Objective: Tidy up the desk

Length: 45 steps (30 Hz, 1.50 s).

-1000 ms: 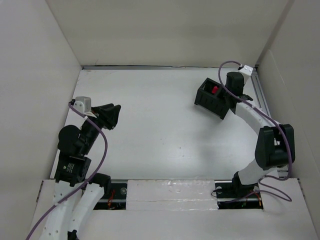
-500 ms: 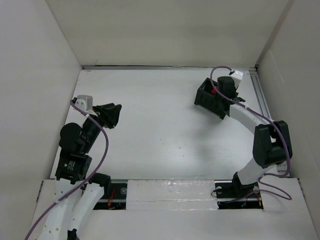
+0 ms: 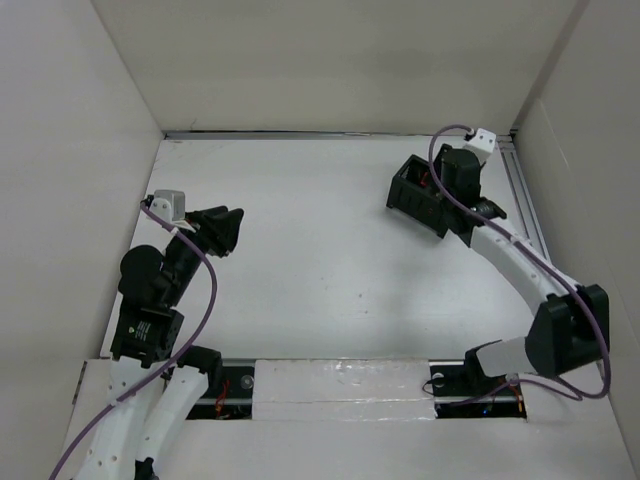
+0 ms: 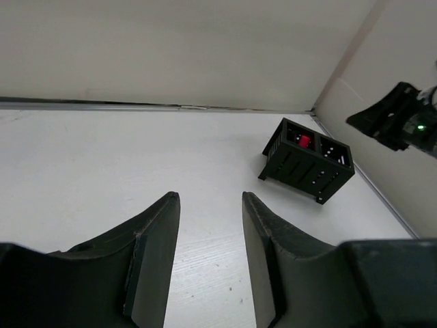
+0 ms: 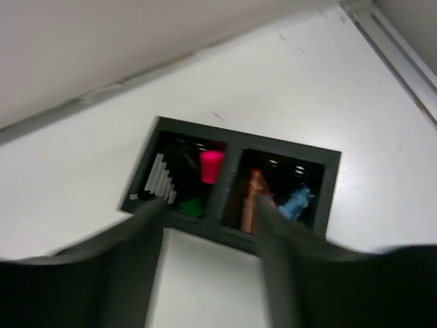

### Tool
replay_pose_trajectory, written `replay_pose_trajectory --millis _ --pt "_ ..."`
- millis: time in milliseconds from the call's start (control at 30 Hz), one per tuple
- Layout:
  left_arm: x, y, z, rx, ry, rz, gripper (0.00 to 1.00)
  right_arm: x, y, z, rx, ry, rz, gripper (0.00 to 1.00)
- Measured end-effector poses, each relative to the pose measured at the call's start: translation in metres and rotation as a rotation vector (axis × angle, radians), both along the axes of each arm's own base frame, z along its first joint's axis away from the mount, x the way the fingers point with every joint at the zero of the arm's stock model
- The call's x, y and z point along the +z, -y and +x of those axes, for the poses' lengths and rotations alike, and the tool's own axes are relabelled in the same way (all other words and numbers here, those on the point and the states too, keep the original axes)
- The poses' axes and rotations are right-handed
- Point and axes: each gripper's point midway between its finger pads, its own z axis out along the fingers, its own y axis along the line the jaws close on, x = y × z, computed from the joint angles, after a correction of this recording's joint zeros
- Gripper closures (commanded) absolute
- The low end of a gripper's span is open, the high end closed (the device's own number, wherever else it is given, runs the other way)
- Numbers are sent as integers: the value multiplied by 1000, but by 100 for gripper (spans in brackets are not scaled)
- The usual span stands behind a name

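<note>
White desk (image 3: 320,260), black two-compartment organizer (image 3: 408,196) below wide, empty right claw (image 5: 208,205); left claw (image 4: 209,205) narrow, empty.

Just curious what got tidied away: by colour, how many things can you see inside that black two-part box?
Inside the black box, as far as the blurred close-up shows:
Pink thing: 1
Green thing: 1
Orange thing: 1
Blue thing: 1
Total: 4
</note>
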Motion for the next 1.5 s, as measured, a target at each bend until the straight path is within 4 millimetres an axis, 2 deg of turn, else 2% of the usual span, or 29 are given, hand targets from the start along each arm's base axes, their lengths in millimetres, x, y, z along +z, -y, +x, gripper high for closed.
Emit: replay_pose_trajectory --millis 33,67,100,133,167,267,333,433,533,567,667,767,900,1167,1500 --pt "0 0 0 0 -1 1 59 15 -10 -6 31 39 7 60" --pt "0 0 0 0 -1 1 54 29 -20 -9 61 83 14 90" --pt "-1 0 1 0 -3 1 52 42 -32 -19 96 115 25 91" --pt "-1 0 1 -2 -3 4 50 55 -50 -27 155 153 36 98" --pt "-1 1 1 -4 -4 4 47 65 -66 -35 212 185 52 100" --pt "-3 4 2 -22 -11 9 37 81 -118 -65 408 251 103 100" --pt "-5 5 3 -27 -18 12 32 75 -153 -86 538 259 125 100" --pt "-8 8 4 -39 -29 16 26 46 -201 -120 729 214 134 100" --pt "-10 9 6 -43 -39 17 17 9 -241 -163 916 137 117 84" --pt "-11 9 7 -43 -43 15 15 -1 -250 -176 966 117 109 74" --pt "-15 11 10 -45 -58 17 13 -26 -259 -205 1053 74 89 57" --pt "-19 12 14 -46 -77 20 13 -43 -254 -219 1081 46 74 50" --pt "-23 12 17 -46 -90 23 13 -58 -250 -222 1082 17 56 49" --pt "-25 13 19 -45 -100 25 13 -88 -255 -218 1089 -59 -3 50" --pt "-27 13 22 -42 -105 26 13 -108 -262 -213 1093 -113 -47 50"
